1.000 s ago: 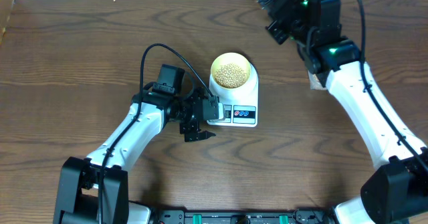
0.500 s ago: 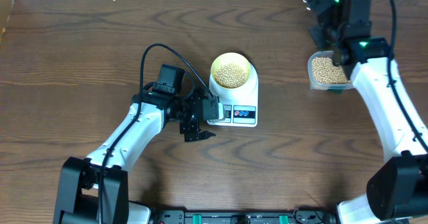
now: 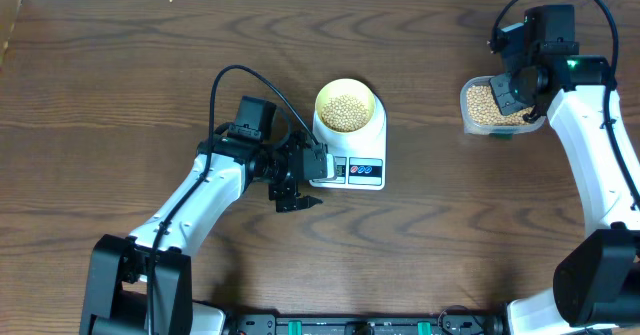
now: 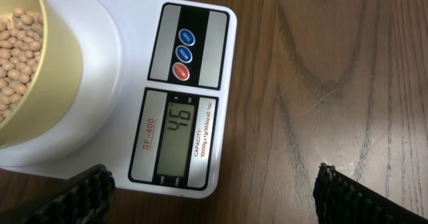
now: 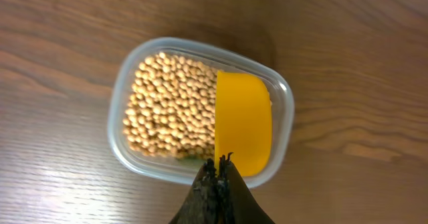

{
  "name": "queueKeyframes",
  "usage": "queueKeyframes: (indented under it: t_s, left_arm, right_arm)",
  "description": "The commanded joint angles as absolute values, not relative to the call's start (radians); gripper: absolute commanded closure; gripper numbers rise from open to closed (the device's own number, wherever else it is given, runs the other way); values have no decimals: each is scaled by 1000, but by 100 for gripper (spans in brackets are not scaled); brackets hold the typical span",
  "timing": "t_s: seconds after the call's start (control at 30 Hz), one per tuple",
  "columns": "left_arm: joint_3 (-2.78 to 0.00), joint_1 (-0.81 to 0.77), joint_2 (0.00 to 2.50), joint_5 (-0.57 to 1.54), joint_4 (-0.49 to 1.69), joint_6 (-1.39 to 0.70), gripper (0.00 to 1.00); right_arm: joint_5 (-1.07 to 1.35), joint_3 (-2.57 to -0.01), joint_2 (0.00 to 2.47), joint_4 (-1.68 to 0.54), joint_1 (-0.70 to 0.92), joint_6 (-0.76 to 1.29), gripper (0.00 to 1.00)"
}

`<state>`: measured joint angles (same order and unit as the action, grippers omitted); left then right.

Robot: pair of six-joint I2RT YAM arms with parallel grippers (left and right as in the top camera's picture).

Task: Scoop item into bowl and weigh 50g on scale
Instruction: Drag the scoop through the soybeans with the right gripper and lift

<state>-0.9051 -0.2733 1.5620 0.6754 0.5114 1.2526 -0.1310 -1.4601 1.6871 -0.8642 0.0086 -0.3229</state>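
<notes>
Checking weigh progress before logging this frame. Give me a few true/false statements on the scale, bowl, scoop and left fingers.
1. The scale display reads 50. False: it reads 46.
2. The bowl sits on the scale with beans in it. True.
3. The scoop is over the bowl. False: it is over the tub of beans, away from the scale.
4. The left fingers are apart, holding nothing. True.
</notes>
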Motion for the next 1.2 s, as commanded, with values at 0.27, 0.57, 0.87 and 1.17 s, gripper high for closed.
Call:
queueKeyframes:
  t_s: [0.27,0.57,0.87,1.17]
  left_arm:
    - [-893,-276,1565,688,511,1241,2]
    - [-893,-276,1565,688,511,1241,2]
    - [-893,-276,1565,688,511,1241,2]
    - [-893,-276,1565,688,511,1241,2]
  right_arm:
    - [-18,-1324,1689,-786,-16,-173,99]
    - [-15,-1253,1689,-638,-31,-97,99]
    - [113,-1228,1689,-628,-64,-71,99]
    - [171,-1230,1689,-623,-84,-37,99]
